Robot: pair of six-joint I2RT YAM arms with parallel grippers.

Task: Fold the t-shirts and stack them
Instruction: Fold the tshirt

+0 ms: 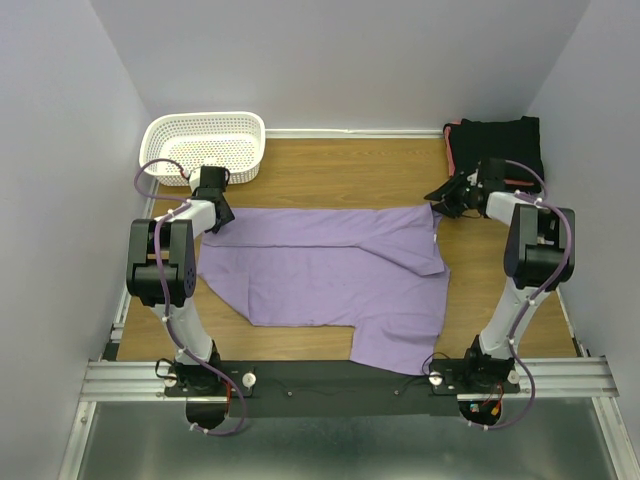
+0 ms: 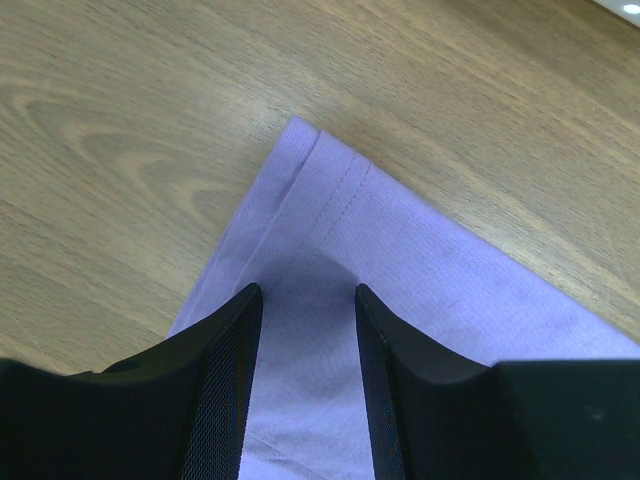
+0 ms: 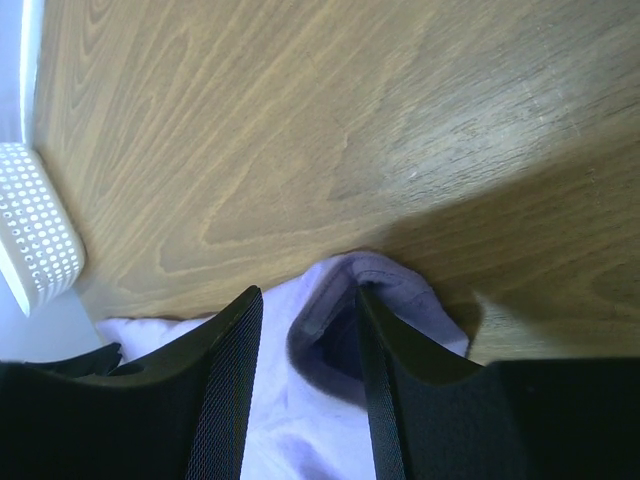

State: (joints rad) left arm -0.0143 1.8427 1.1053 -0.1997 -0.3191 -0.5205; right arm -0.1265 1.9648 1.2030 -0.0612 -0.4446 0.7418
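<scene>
The lavender t-shirt (image 1: 330, 280) lies across the middle of the wooden table with its far side folded over. My left gripper (image 1: 215, 215) hovers over its far left corner (image 2: 310, 190), jaws open, with flat cloth showing between the fingers (image 2: 235, 340). At the shirt's far right corner my right gripper (image 1: 441, 204) is open too. There a hemmed fold of the cloth (image 3: 345, 290) bulges up between the fingers and curls over the right finger (image 3: 385, 340). Folded black t-shirts (image 1: 497, 148), one with a coral-red edge (image 1: 452, 150), are stacked at the back right corner.
A white mesh basket (image 1: 205, 146) stands at the back left, close behind the left gripper; its wall (image 3: 35, 230) also shows in the right wrist view. Grey walls close the table on three sides. Bare wood (image 1: 340, 170) lies behind the shirt.
</scene>
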